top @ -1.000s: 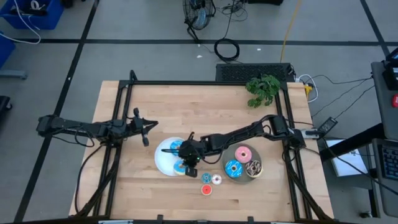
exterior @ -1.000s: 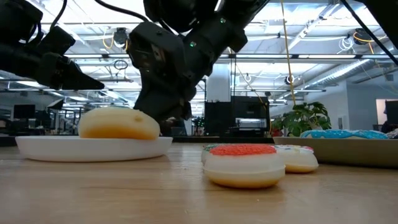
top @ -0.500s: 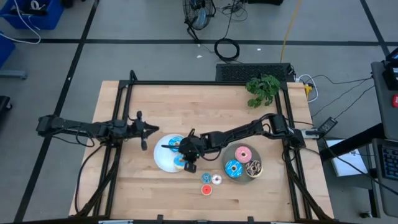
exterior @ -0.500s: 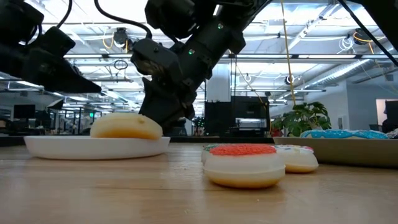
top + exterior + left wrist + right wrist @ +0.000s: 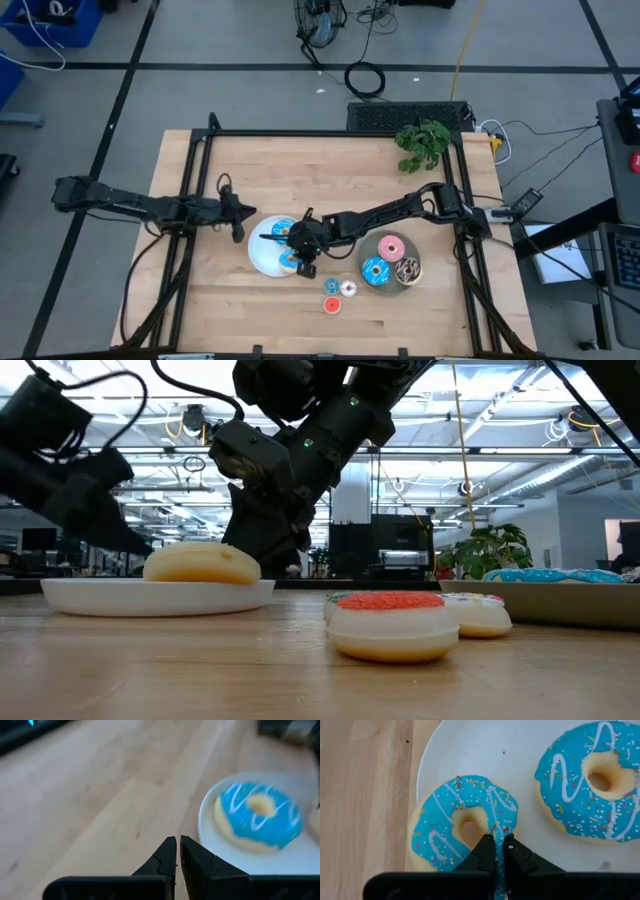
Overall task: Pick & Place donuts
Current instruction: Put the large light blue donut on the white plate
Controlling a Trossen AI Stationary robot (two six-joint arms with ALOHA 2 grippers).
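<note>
Right now the right gripper (image 5: 499, 851) is hanging over the white plate (image 5: 262, 258), its two fingers pressed together with nothing between them, tips sitting just at the hole of a blue-iced donut (image 5: 463, 822) that is lying flat on the plate near its rim. A second blue-iced donut (image 5: 592, 780) is resting on the same plate just beside the first, apart from it. The left gripper (image 5: 177, 851) is moving down beside the white plate, on the side away from the grey plate (image 5: 392, 268), fingers likewise pinched shut and empty, looking toward that second blue donut.

Beyond the white plate, the grey plate is carrying a pink donut (image 5: 391, 246), another blue one (image 5: 376, 269) and a brown sprinkled one (image 5: 408, 269). Three tiny donuts, red (image 5: 331, 304), blue and pale pink (image 5: 348, 289), are sitting on the bare wood between the two plates, toward the table's near edge.

Judging by this, the step in hand is the pick of the near donut, not yet made. The next move probably calls for spreading the fingers so one enters the hole and the other clears the outer edge, then closing and lifting straight up.
</note>
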